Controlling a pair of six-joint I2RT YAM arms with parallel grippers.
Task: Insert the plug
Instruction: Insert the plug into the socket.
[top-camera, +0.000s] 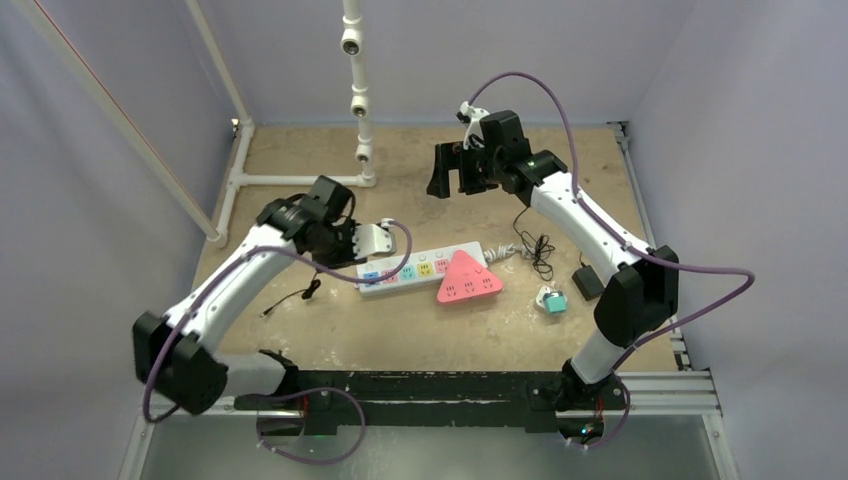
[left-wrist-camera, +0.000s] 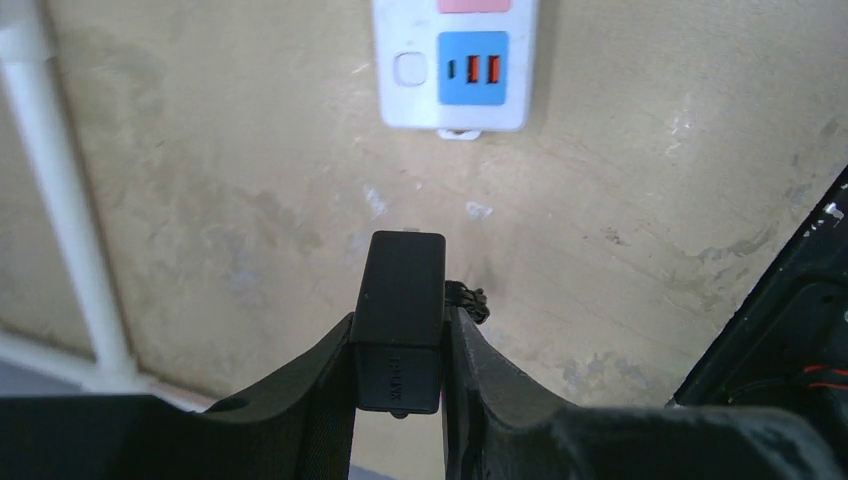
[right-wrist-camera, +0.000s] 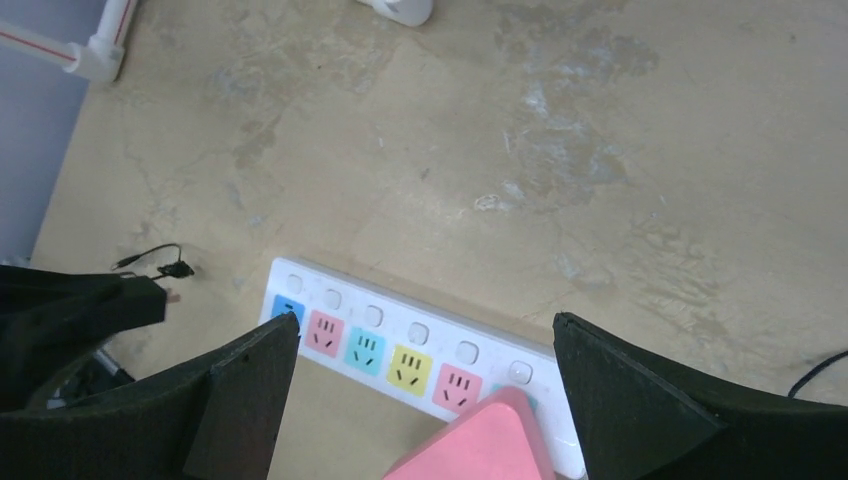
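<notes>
First, the top view. I see the power strip (top-camera: 425, 268) lying near the middle of the counter (top-camera: 300, 160), its length running toward the right edge. A pink triangular adapter (top-camera: 468, 278) rests on its right half. The left gripper (top-camera: 372, 240) is held raised, just beside the strip's left end on the far side. I cannot make out its load from here. The right gripper (top-camera: 455, 170) hangs raised over the far half of the counter, well apart from the strip. A small teal item (top-camera: 551, 300) and a black block (top-camera: 587, 281) lie toward the right edge.

Left wrist view. The left gripper's fingers (left-wrist-camera: 320, 375) are clamped on the plug (left-wrist-camera: 402, 290), a black rectangular body whose long side points toward the strip. The strip's end, bearing a blue USB panel (left-wrist-camera: 472, 68), lies ahead, apart from the plug.

Right wrist view. The right gripper's fingers (right-wrist-camera: 640, 400) stand wide apart with nothing between them. Below them the strip shows a row of coloured sockets, with the pink adapter overlapping it. A thin black lead (right-wrist-camera: 150, 262) lies off the strip's left end.
</notes>
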